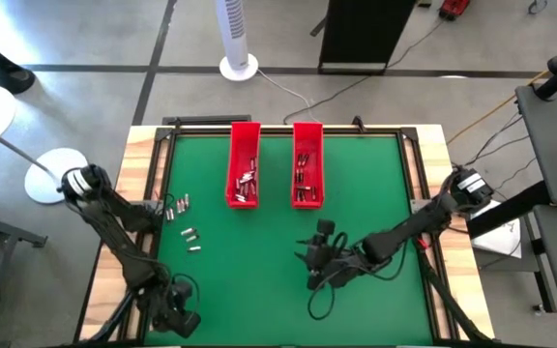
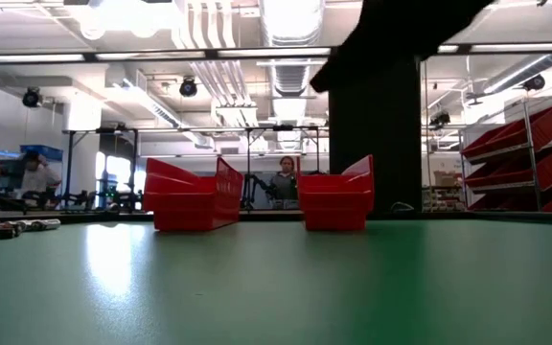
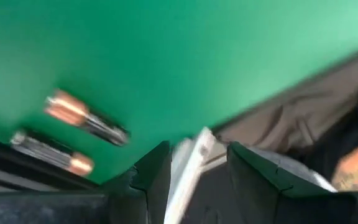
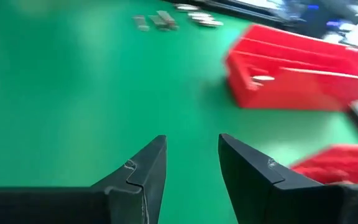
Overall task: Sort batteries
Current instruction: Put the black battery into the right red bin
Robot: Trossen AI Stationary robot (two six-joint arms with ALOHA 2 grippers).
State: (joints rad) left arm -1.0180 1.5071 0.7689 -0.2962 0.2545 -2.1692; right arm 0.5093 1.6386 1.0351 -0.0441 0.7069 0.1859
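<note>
Parted and empty, the right gripper (image 4: 191, 163) is held well above the green mat (image 1: 259, 280), near the two red trays (image 1: 245, 164). Loose batteries (image 1: 184, 220) are seen well apart, leftward. They may be rolled away by a careless touch. The left gripper (image 3: 197, 165), parted, is parked at the table's near edge.

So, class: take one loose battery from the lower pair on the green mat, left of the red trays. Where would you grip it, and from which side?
Grip the battery at mid-length, across its round body, coming straight down from above. It lies flat on the mat, so only its long sides offer the fingers two opposing faces. Its neighbour lies apart, probably leaving finger room. The left gripper is the nearer one.
</note>
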